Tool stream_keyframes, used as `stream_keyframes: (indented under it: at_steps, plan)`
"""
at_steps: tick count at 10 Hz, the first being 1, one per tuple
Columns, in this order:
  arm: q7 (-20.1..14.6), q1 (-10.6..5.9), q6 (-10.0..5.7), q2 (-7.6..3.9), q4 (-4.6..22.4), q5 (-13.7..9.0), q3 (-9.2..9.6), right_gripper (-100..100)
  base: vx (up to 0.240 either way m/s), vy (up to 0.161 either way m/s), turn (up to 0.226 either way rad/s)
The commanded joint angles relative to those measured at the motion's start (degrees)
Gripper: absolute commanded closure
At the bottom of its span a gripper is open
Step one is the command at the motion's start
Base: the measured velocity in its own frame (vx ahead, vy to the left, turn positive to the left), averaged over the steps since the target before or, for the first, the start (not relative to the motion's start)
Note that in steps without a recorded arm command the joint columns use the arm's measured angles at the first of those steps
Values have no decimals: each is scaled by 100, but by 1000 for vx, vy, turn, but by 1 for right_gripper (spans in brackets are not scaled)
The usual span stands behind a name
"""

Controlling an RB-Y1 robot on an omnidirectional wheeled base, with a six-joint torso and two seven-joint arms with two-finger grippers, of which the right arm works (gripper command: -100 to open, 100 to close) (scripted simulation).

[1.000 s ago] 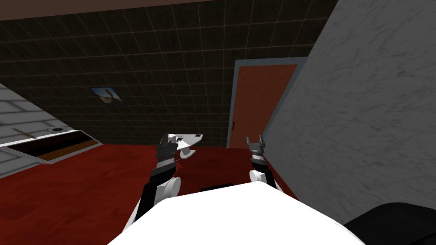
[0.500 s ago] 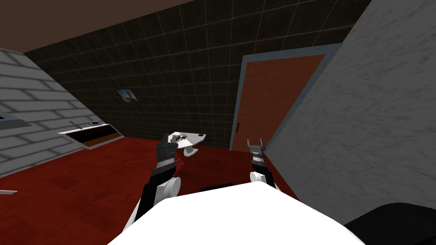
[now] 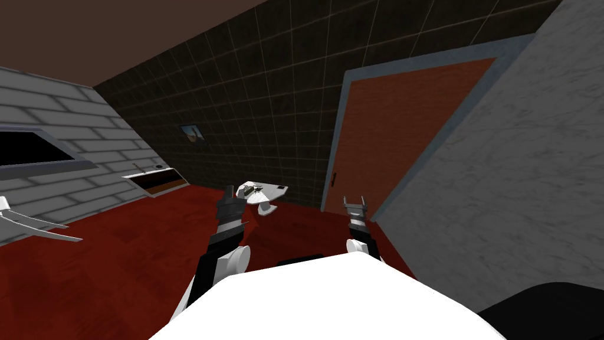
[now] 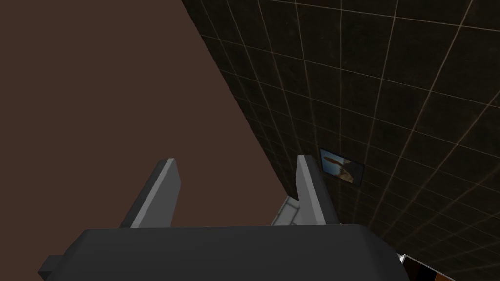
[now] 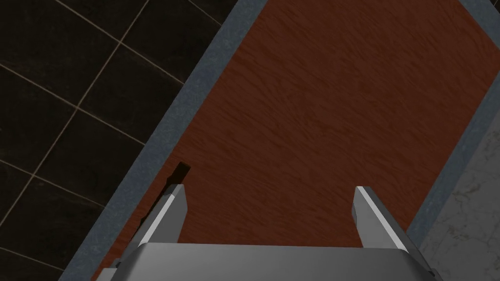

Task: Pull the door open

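A reddish-brown door (image 3: 395,136) in a blue-grey frame (image 3: 339,141) stands shut in the dark tiled wall ahead, to my right. A small dark handle (image 3: 334,178) sits at its left edge, low down. My right gripper (image 3: 354,203) is open and points at the door from some way off. In the right wrist view the door (image 5: 332,117) lies beyond the open right gripper (image 5: 268,200), and the dark handle (image 5: 178,171) shows just past one fingertip. My left gripper (image 4: 234,168) is open and empty, held up at my front left (image 3: 234,195).
A grey marbled wall (image 3: 519,189) runs close along my right. A small white round table (image 3: 265,193) with a dark object stands just ahead on the red floor (image 3: 118,254). A white counter (image 3: 154,178) lines the left brick wall. A small picture (image 3: 193,133) hangs on the tiled wall.
My view has swung and moved forward: the door looks larger and nearer, and the counter and picture have slid to the right. Both arms hold their pose with fingers open.
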Motion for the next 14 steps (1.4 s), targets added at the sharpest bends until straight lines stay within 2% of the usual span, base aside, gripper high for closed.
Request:
stream_keyframes:
  at_steps: [1, 14]
  plan:
    - [-153, -34, -45, -31, 191, -173, -3, -100, 37, -56, 181]
    - [-1378, -426, -450, -295, 1953, -1604, -30, -100, 55, -90, 196]
